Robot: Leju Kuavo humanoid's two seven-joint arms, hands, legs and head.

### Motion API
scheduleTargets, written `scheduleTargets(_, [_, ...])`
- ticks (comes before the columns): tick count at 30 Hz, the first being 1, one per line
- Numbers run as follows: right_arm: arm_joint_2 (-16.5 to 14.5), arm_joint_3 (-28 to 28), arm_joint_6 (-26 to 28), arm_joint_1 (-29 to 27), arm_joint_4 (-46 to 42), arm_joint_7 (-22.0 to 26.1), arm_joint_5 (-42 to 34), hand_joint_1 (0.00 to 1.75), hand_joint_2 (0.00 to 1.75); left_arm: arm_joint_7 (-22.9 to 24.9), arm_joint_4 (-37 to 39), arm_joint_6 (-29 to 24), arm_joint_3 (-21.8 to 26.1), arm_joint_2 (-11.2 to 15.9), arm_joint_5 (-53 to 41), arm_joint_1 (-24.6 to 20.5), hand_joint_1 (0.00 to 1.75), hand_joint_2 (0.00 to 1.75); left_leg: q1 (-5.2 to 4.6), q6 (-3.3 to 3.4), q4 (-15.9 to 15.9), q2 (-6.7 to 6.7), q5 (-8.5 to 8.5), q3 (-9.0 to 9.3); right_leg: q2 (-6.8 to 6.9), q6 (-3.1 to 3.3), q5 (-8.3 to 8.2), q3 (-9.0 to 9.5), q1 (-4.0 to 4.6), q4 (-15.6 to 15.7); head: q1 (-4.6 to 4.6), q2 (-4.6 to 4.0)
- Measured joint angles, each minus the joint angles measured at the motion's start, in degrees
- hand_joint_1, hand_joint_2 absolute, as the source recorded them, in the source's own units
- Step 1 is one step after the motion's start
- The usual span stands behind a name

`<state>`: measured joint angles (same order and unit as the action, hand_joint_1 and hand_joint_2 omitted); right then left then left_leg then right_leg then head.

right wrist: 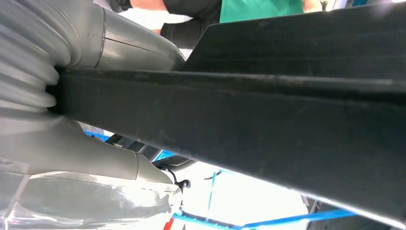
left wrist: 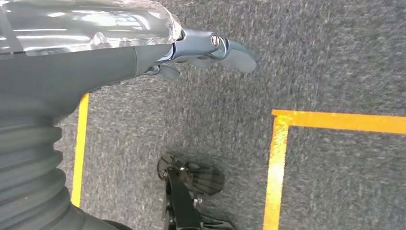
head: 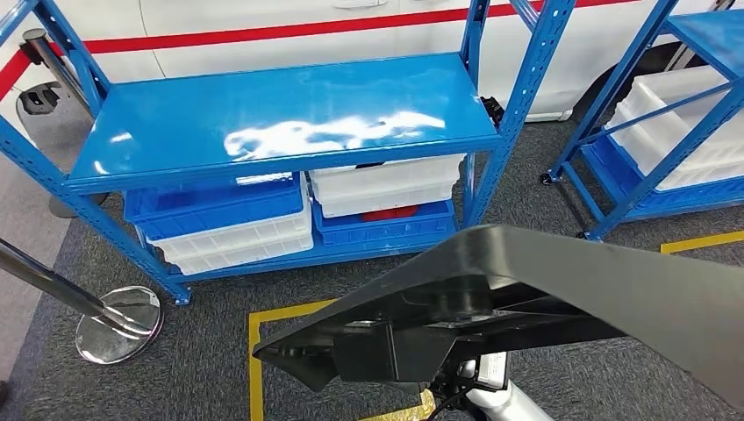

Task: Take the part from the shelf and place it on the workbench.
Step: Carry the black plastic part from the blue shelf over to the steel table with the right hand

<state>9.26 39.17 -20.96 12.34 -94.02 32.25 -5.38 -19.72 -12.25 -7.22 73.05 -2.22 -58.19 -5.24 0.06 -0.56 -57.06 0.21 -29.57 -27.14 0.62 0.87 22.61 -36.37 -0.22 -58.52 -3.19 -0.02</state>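
Black part runs off the right edge of the head view, hiding the floor behind it. Right hand fingers concealed behind the part; grip not determinable.

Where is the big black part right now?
In the head view the black part hangs low on the right, held in the right hand, in front of the blue shelf.

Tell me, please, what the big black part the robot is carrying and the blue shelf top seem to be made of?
The black part looks like moulded plastic with a matt finish: dull surface, soft edges and ribbing beneath, though coated metal cannot be ruled out. The shelf top looks like painted sheet metal, glossy: sharp white glare streaks and a thin folded front edge.
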Motion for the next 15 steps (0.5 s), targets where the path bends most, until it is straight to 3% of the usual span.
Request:
scheduleTargets(2, [0.0,0.0,0.0,-0.1,0.1,0.0,0.0,1.75,1.75,0.0,0.0,0.2,0.0,0.1,0.0,0.1,0.00,1.75,-0.18,0.74,0.9,0.06,0.87,-0.32,0.06,-0.75,-0.75,-0.12,-0.19,0.3,0.00,0.00])
scheduleTargets(3, [0.0,0.0,-0.1,-0.3,0.1,0.1,-0.1,1.75,1.75,0.0,0.0,0.3,0.0,0.1,0.0,0.1,0.00,1.75,-0.12,1.15,1.2,0.16,1.53,-0.68,-0.02,-1.08,-0.12,-0.45,-0.26,-0.1,0.00,0.00])
scheduleTargets(5, [0.1,0.0,-0.1,-0.5,0.3,0.1,-0.1,1.75,1.75,0.0,0.0,0.5,0.1,0.1,0.0,0.1,0.00,1.75,0.07,1.90,1.6,0.36,3.01,-1.81,-0.25,-1.52,4.19,-1.78,-0.35,-3.6,0.01,0.00])
scheduleTargets(7, [0.1,0.0,-0.1,-0.7,0.5,0.1,-0.1,1.75,1.75,-0.1,0.0,0.5,0.1,0.1,0.0,0.1,0.00,1.75,-0.08,2.22,1.5,0.38,4.35,-3.56,-0.37,-1.78,9.63,-3.70,-0.41,-10.9,0.01,0.00])
scheduleTargets(8, [0.2,0.0,-0.1,-0.9,0.6,0.1,-0.1,1.75,1.75,-0.1,0.0,0.6,0.1,0.1,0.0,0.1,0.00,1.75,-0.14,2.21,1.4,0.38,5.00,-4.51,-0.38,-1.88,10.75,-4.15,-0.43,-13.9,0.02,0.00])
scheduleTargets(9, [0.2,0.0,-0.1,-1.0,0.8,0.1,-0.1,1.75,1.75,-0.1,0.0,0.6,0.1,0.1,0.0,0.2,0.00,1.75,-0.17,2.15,1.2,0.38,5.63,-5.52,-0.38,-1.93,10.67,-3.91,-0.45,-15.7,0.02,0.00])
scheduleTargets(10, [0.2,0.0,-0.1,-1.1,0.9,0.1,-0.1,1.75,1.75,-0.1,0.0,0.6,0.1,0.1,0.0,0.2,0.00,1.75,-0.17,2.04,1.0,0.38,6.17,-6.49,-0.38,-1.93,9.38,-2.61,-0.46,-15.2,0.01,0.00])
scheduleTargets(12, [0.2,-0.1,-0.2,-1.1,1.0,0.2,-0.2,1.75,1.75,-0.2,0.0,0.7,0.1,0.1,-0.1,0.2,0.00,1.75,-0.15,1.69,0.1,0.35,7.04,-8.26,-0.38,-1.71,7.12,2.72,-0.46,-8.7,0.01,0.00])
scheduleTargets(14, [0.2,-0.3,-0.2,-1.2,0.9,0.4,-0.3,1.75,1.75,-0.3,0.0,0.9,0.1,0.1,-0.4,0.2,0.00,1.75,-0.24,1.16,-0.7,0.30,7.73,-9.39,-0.42,-1.14,7.44,7.54,-0.21,-1.7,-0.02,0.00])
scheduleTargets(15, [0.3,-0.4,-0.3,-1.4,0.9,0.5,-0.5,1.75,1.75,-0.4,0.0,1.0,0.1,0.0,-0.5,0.2,0.00,1.75,-0.25,0.84,-0.9,0.29,8.12,-9.64,-0.47,-0.78,7.99,8.50,-0.05,0.1,-0.04,0.00])
